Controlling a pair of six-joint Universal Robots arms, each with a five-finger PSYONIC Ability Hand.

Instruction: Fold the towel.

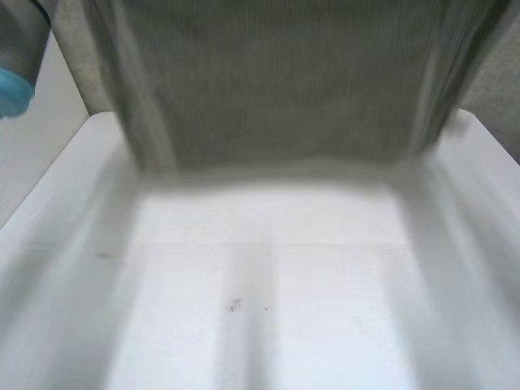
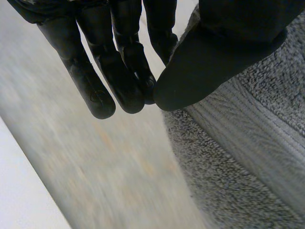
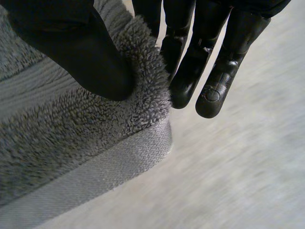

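- Holds the grey towel (image 1: 276, 81) up off the white table (image 1: 268, 276) as a broad hanging sheet; leaves its lower edge free, running side to side above the table's far part
- With the left hand (image 2: 209, 62), pinches one upper edge of the towel: thumb pressed down by the woven band, straight fingers (image 2: 119, 81) behind the cloth
- With the right hand (image 3: 71, 52), pinches an upper corner: thumb on the fluffy pile, straight fingers (image 3: 209, 90) behind, hem band just below
- Hangs straight down from both hands, spread from one to the other; seems no nearer to either hand
- Probably calls next for lowering the free edge onto the table, then laying the held edge over it; depends on keeping both pinches level, else a skewed fold
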